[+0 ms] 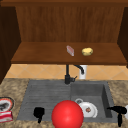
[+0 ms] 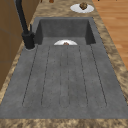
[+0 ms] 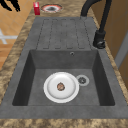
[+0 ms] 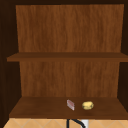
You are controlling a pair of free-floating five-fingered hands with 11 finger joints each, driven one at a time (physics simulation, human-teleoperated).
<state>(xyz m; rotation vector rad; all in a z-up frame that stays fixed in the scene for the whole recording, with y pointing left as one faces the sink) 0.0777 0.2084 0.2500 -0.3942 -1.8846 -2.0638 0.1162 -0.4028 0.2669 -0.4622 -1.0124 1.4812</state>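
My left hand (image 1: 38, 113) hangs over the front edge of the drainboard (image 1: 45, 96), fingers relaxed and holding nothing. In the right side view it shows as my left hand (image 3: 11, 3), off the counter's far front corner near a red box (image 3: 36, 8). My right hand (image 1: 117, 110) floats open at the sink's front right corner, fingers pointing left, touching nothing. Between the two hands sits a large red ball (image 1: 67, 115). A white plate (image 1: 88, 110) with a small brown morsel (image 3: 60, 86) lies in the basin, beside the drain (image 3: 82, 80).
A black faucet (image 1: 67, 75) stands behind the sink with a white strip on the wall beyond it. The shelf (image 1: 45, 56) carries a small pinkish box (image 1: 70, 50) and a yellow lump (image 1: 87, 51). Plates rest on both counter ends: left plate (image 1: 5, 103), right plate (image 2: 82, 7).
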